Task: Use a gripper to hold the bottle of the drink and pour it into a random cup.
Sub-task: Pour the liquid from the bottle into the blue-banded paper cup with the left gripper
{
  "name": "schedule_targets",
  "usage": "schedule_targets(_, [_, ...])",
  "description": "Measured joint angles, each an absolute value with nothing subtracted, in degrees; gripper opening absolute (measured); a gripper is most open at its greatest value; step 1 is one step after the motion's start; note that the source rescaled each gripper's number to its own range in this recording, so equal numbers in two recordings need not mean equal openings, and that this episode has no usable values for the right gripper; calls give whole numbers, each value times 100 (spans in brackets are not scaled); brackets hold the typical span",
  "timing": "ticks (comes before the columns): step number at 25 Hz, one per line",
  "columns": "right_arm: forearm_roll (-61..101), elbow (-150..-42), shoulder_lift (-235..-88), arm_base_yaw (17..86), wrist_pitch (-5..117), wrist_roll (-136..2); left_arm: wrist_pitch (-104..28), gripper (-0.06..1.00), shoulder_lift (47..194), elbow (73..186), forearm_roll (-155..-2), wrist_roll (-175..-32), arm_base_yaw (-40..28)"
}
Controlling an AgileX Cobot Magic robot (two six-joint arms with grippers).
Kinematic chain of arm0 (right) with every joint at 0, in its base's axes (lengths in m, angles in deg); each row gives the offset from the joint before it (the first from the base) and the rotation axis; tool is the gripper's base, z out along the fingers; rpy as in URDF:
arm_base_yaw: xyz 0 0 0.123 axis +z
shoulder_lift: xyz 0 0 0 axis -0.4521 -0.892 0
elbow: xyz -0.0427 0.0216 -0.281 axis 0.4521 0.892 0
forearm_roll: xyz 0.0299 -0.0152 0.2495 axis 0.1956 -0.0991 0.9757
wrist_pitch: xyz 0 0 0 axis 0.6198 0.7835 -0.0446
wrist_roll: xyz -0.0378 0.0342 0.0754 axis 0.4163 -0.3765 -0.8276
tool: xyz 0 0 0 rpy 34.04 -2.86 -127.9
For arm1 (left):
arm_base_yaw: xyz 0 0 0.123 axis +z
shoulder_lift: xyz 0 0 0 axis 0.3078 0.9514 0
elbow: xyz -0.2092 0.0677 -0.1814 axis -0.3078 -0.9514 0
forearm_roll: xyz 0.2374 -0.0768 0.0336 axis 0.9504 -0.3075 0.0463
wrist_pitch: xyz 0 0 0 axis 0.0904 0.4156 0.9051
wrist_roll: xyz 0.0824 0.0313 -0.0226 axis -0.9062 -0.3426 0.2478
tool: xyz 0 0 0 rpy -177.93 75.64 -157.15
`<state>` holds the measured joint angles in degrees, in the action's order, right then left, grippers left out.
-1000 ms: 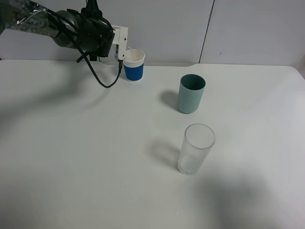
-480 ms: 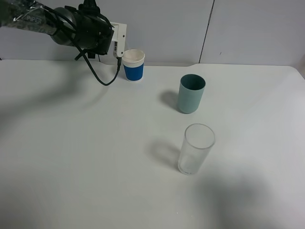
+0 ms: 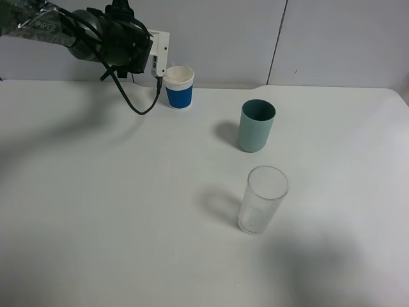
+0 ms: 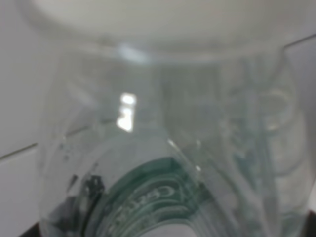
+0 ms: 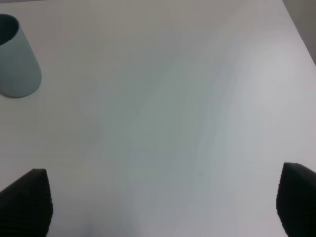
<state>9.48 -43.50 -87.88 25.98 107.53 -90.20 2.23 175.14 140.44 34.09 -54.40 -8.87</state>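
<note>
The left gripper (image 3: 158, 61) pinches the bottle (image 4: 163, 148) high at the far side of the table (image 3: 96, 204), just beside the cup (image 3: 179, 87). The right gripper (image 5: 160, 202) hangs over the table, its fingers (image 5: 27, 197) spread wide.

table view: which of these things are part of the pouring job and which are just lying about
For the job: left claw, the bottle it holds, paper cup.
Lying about: teal cup, glass tumbler.
</note>
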Motion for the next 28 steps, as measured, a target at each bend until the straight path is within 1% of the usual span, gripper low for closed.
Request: schedule_targets(28, [948, -4350, -8788, 2598, 10753, -9020, 305, 7, 17514, 14044, 3409, -5661, -887])
